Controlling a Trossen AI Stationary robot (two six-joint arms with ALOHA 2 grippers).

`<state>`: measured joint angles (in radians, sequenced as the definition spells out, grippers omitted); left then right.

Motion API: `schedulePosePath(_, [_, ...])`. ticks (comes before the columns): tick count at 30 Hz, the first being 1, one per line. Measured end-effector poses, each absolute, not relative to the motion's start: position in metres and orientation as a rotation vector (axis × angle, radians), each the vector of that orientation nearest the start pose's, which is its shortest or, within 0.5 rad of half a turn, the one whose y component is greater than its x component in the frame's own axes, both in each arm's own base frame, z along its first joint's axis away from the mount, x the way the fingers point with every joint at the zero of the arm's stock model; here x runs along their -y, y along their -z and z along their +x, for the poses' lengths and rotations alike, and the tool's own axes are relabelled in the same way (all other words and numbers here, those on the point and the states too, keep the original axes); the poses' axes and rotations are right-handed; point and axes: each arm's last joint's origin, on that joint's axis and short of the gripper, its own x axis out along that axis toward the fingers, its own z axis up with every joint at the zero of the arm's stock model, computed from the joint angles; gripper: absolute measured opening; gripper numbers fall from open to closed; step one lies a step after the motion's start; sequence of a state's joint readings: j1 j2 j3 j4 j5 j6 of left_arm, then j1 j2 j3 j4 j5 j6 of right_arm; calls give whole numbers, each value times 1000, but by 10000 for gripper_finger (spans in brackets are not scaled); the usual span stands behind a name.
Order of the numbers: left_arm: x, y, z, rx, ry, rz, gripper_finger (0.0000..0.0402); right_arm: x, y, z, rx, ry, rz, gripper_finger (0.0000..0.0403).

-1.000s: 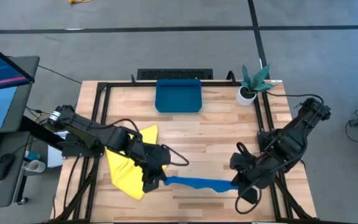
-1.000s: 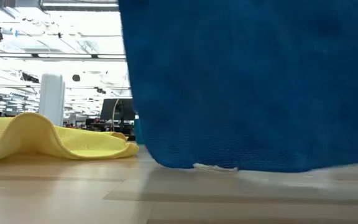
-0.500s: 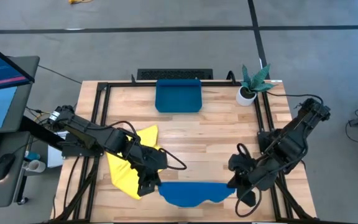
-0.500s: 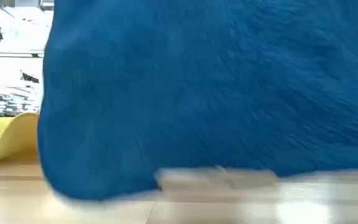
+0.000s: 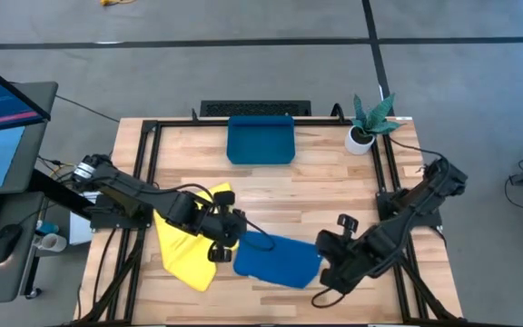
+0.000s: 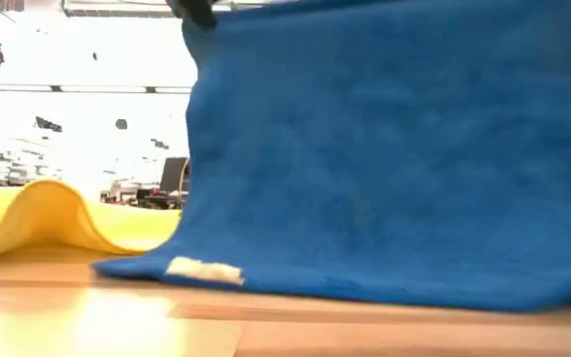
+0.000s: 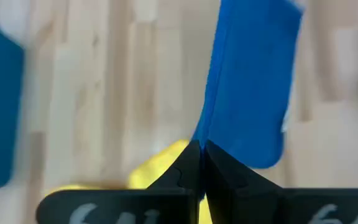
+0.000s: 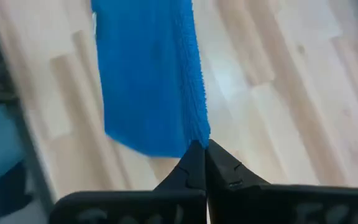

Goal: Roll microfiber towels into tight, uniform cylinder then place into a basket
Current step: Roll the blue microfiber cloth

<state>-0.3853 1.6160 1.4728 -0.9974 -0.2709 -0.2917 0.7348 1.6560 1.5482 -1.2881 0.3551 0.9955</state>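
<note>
So the blue towel (image 5: 277,260) is near the front middle of the table (image 5: 334,182), held up between the two arms with its bottom edge draping onto the wood. In the low view it hangs like a curtain, small white tag (image 6: 204,270) down at the tabletop. It's obviously soft and floppy, weighs next to nothing, zero stiffness, so it'll sag and bunch wherever it isn't supported. Fuzzy pile too, so I'd guess it grips the wood a bit instead of sliding freely.

The left gripper (image 7: 201,149) is pinched tight on one top corner, and the right gripper (image 8: 200,148) is pinched on the opposite one. Corners or the edge really are the place to grab this thing; grab the middle and you just get a wad.

The yellow towel (image 5: 187,245) lies rumpled right beside it on the left, partly under the left arm. The blue basket (image 5: 261,139) sits well apart at the back edge, with the little potted plant (image 5: 367,122) off to its right.
</note>
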Motion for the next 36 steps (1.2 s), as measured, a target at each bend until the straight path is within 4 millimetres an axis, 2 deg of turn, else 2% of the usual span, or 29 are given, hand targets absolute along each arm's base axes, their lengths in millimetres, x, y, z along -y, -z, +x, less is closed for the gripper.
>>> schedulePosePath(5, [104, -297, 305, -1095, -103, 153, 0, -190, -296, 249, -1199, 375, 112, 7])
schedulePosePath(15, [97, -299, 303, -1108, -136, 208, 0, -175, -304, 249, -1184, 430, 99, 7])
schedulePosePath(19, [89, -309, 304, -1102, -193, 230, 0, -162, -307, 251, -1191, 495, 67, 7])
schedulePosePath(25, [87, -341, 303, -1056, -193, 205, 0, -153, -333, 248, -1212, 511, 49, 7])
schedulePosePath(33, [96, -374, 296, -1068, -70, -120, 0, -165, -377, 242, -1148, 372, 186, 7])
schedulePosePath(36, [101, -386, 293, -1052, -8, -184, 0, -172, -389, 236, -1104, 341, 204, 7])
